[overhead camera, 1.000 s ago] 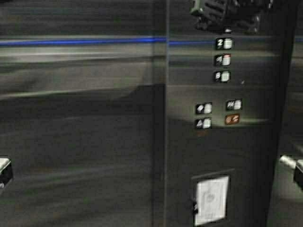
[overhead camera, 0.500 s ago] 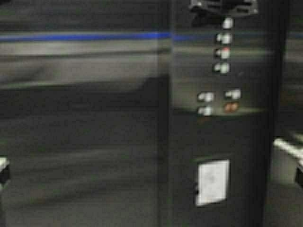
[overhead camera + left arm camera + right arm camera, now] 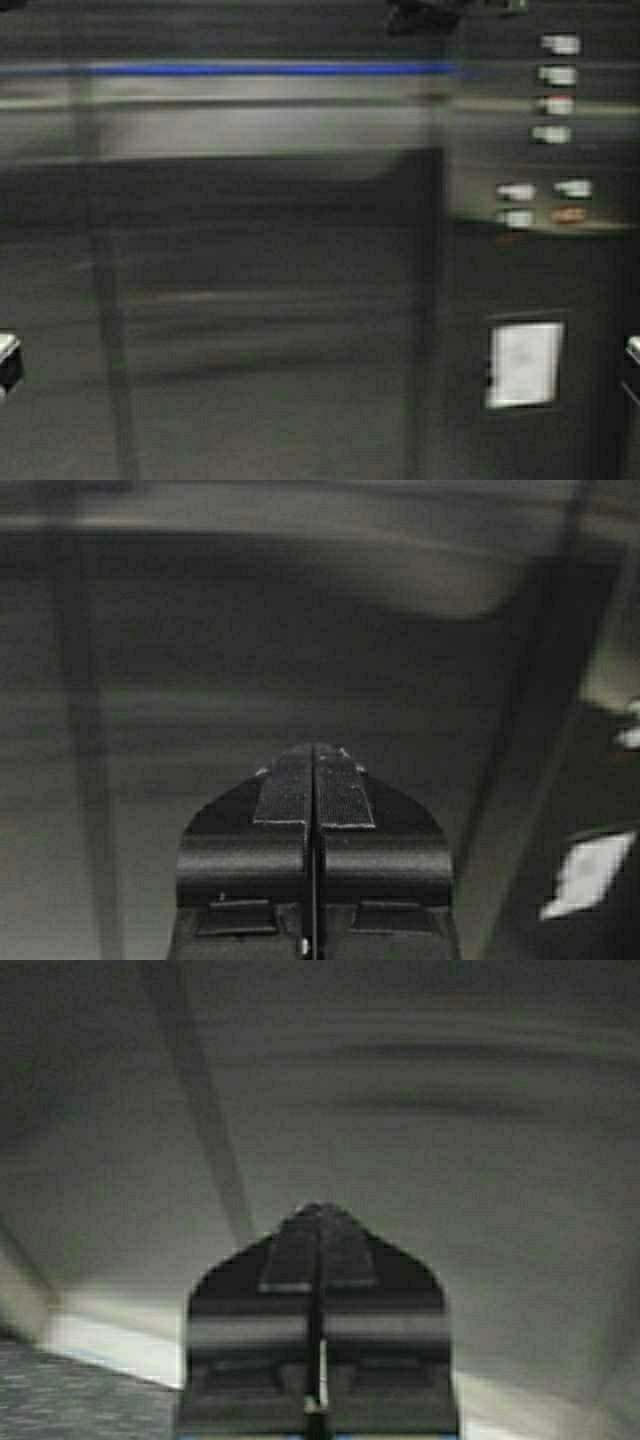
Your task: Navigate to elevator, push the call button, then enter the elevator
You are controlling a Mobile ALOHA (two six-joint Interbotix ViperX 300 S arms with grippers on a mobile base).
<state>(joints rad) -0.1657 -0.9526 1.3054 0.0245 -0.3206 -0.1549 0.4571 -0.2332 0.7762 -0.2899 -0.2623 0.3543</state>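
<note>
I face the inside of the elevator (image 3: 250,300): dark brushed-steel cabin walls with a blue stripe (image 3: 270,69) running across near the top. The call button is out of view. My left gripper (image 3: 313,752) is shut with nothing in it and points at a steel wall panel (image 3: 250,660). My right gripper (image 3: 316,1208) is also shut and empty, aimed at a flat steel wall. In the high view only a sliver of each arm shows, the left arm (image 3: 6,360) and the right arm (image 3: 633,350), at the lower side edges.
A steel control panel (image 3: 470,260) at the right carries a column of small floor buttons (image 3: 556,88), two rows of icon buttons (image 3: 545,201) and a white square plate (image 3: 525,363). The plate (image 3: 588,873) also shows in the left wrist view. Cabin floor (image 3: 60,1400) lies below the right gripper.
The robot has moved: the whole scene has shifted right in the high view, and the control panel slid from the centre-right toward the right edge. Both grippers stay shut.
</note>
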